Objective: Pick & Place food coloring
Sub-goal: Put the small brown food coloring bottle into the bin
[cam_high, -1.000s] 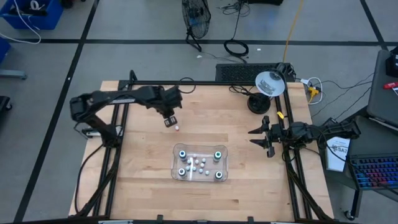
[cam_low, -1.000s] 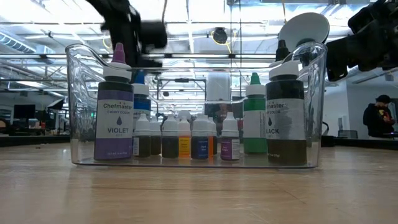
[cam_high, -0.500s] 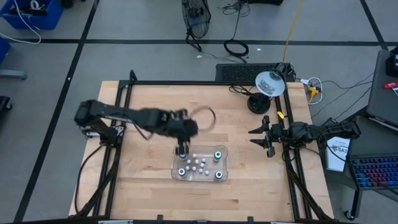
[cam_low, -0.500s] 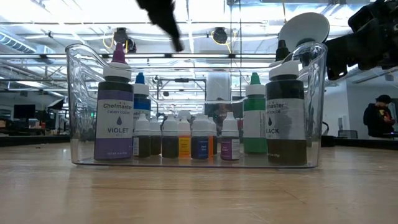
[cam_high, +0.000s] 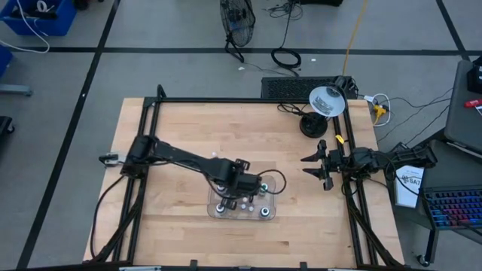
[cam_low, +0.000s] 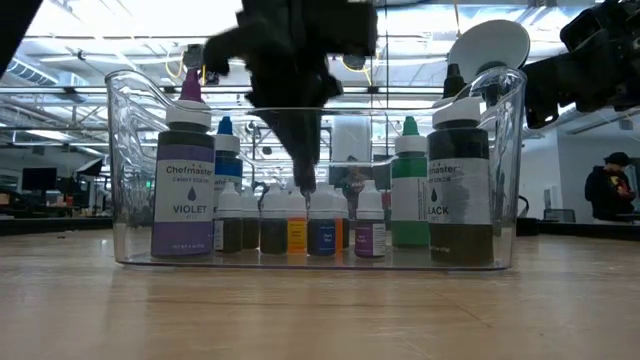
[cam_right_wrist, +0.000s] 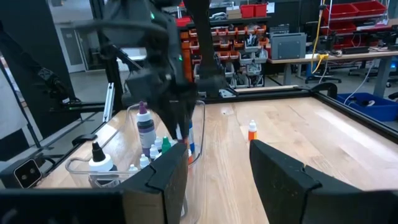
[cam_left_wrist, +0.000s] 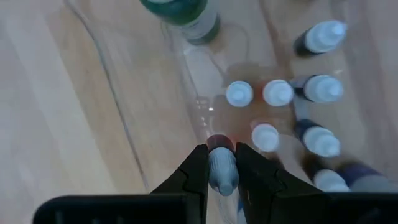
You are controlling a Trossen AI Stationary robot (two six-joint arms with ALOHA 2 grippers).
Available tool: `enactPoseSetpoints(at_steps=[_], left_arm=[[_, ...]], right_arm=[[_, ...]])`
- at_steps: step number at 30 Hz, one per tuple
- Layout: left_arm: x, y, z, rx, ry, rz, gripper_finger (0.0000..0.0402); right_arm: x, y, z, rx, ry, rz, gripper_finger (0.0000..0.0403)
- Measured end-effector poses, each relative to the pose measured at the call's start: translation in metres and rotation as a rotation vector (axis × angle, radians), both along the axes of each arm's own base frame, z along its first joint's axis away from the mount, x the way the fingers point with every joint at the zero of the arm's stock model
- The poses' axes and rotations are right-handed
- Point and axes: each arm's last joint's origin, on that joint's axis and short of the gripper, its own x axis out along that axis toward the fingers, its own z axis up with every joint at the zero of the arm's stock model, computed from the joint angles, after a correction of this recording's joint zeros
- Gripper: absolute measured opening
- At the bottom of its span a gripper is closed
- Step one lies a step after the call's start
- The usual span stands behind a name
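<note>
The food coloring stands in a clear plastic tray [cam_high: 273, 205] near the table's middle: tall bottles such as violet [cam_low: 183, 190], green [cam_low: 410, 190] and black [cam_low: 460, 190] at its corners, several small bottles [cam_low: 300, 225] between them. My left gripper [cam_high: 239, 193] reaches down into the tray, shut on one small bottle [cam_left_wrist: 222, 167] with a whitish part and a red end. One small orange bottle [cam_right_wrist: 252, 130] stands alone on the table, beyond the tray. My right gripper [cam_high: 320, 167] waits open at the table's right edge. My left gripper pinches the small bottle's whitish part [cam_left_wrist: 222, 175] between its two fingers, coming steeply from above. The bottle's red end [cam_left_wrist: 221, 143] sticks out past the fingertips. It hangs inside the tray next to the tray's wall [cam_left_wrist: 198, 106], about level with the small bottles' tops.
A black-footed desk lamp [cam_high: 322, 105] stands at the table's far right corner. Bare wood lies left of, before and behind the tray.
My left gripper has swung from the far left part of the table toward the near right, to over the tray, rolling its wrist on the way. Its fingers now reach down among the small bottles. My right arm has kept still.
</note>
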Motion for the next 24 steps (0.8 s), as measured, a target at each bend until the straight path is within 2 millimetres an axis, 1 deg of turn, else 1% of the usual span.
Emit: enactPoseSetpoints(at_steps=[6,11,16,20,24], left_arm=[[0.011,0.008,-0.016,-0.067,0.006,0.008,0.0061],[0.014,0.014,-0.014,-0.108,-0.016,0.015,0.0061],[0.015,0.022,-0.018,-0.112,-0.02,0.039,0.0061],[0.013,0.03,-0.029,-0.149,-0.001,0.057,0.0062],[0.011,0.031,-0.036,-0.209,0.008,0.066,0.0062]], right_arm=[[0.0,0.0,0.0,0.0,-0.001,0.0,0.016],[0.0,0.0,0.0,0.0,-0.001,0.0,0.0162],[0.0,0.0,0.0,0.0,-0.001,0.0,0.016],[0.0,0.0,0.0,0.0,-0.001,0.0,0.0161],[0.0,0.0,0.0,0.0,-0.001,0.0,0.0161]])
